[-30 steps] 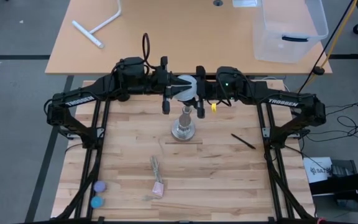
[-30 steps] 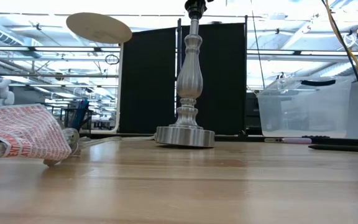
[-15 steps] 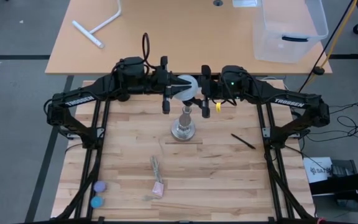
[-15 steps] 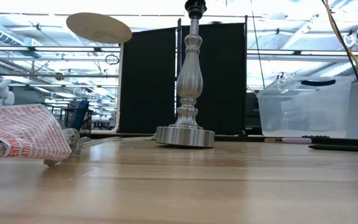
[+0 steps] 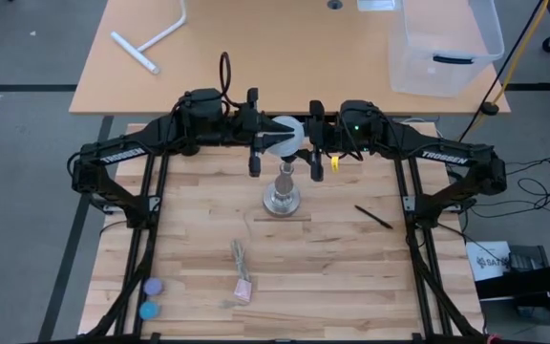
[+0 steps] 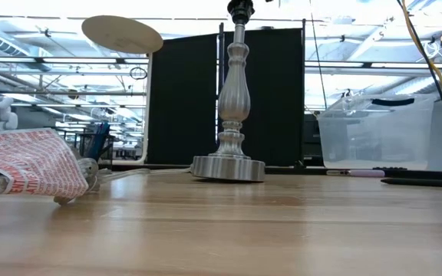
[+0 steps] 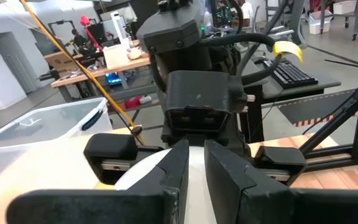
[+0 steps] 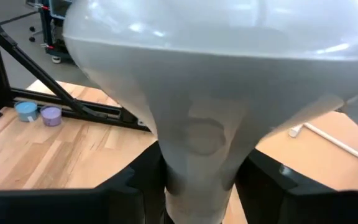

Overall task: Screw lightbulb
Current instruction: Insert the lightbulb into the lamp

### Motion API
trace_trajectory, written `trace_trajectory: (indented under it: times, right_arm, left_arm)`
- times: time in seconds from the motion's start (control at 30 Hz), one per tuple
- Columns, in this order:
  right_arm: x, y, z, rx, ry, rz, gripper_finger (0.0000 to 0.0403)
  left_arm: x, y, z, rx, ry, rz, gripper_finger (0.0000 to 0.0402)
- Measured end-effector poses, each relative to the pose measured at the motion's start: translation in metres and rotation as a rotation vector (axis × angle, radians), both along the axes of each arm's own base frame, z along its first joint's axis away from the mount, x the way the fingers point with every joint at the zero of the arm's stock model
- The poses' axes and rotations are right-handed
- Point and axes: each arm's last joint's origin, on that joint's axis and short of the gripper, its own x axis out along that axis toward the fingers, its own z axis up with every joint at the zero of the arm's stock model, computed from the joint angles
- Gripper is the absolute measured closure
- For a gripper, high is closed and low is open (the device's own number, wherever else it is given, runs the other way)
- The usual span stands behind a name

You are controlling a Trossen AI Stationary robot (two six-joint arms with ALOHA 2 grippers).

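The left gripper sits at the bulb's left side, above the lamp post. In the left wrist view its two fingers stand narrow with the white globe showing in the slit between them, though whether they hold the bulb at all, and how firmly, cannot be told. The main risk, as I judge it, is cross-threading: if the screw base meets the socket tilted, a turn from either side would jam it or tip the post, whose round foot rests free on the table.

The bulb lies between the two grippers, right over the post's black top. From the right wrist view its frosted globe fills the frame and tapers to a pale grey neck that sits between that gripper's dark fingers; the screw base is hidden.

The right gripper stands just off the bulb's right side. Its jaws look fairly wide about the neck; whether the pads touch it I cannot tell. If both grippers pull or twist unevenly, the smooth glass could slip or be squeezed too hard.
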Motion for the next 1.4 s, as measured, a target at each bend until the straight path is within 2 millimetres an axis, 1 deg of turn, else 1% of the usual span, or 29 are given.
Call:
trace_trajectory:
  times: [0.43,0.7,0.8,0.97,1.23,1.4]
  right_arm:
    - [0.000,0.001,-0.001,0.025,0.001,0.013,0.0254]
    - [0.001,0.001,-0.001,0.032,-0.004,0.016,0.0254]
    - [0.004,0.001,-0.007,0.031,-0.044,0.026,0.0254]
    - [0.000,-0.002,-0.015,0.035,-0.081,0.037,0.0254]
    - [-0.011,-0.002,-0.025,0.057,-0.161,0.065,0.0254]
    - [-0.015,-0.007,-0.037,0.098,-0.236,0.058,0.0254]
  left_arm:
    - [-0.001,-0.005,0.001,0.013,-0.003,-0.008,0.0344]
    - [-0.013,-0.011,0.013,0.040,-0.044,-0.014,0.0344]
    - [-0.019,-0.013,0.018,0.048,-0.059,-0.015,0.0344]
    - [-0.027,-0.015,0.023,0.068,-0.072,-0.008,0.0344]
    - [-0.028,-0.015,0.026,0.076,-0.090,-0.010,0.0344]
    - [-0.029,-0.015,0.033,0.096,-0.158,0.020,0.0344]
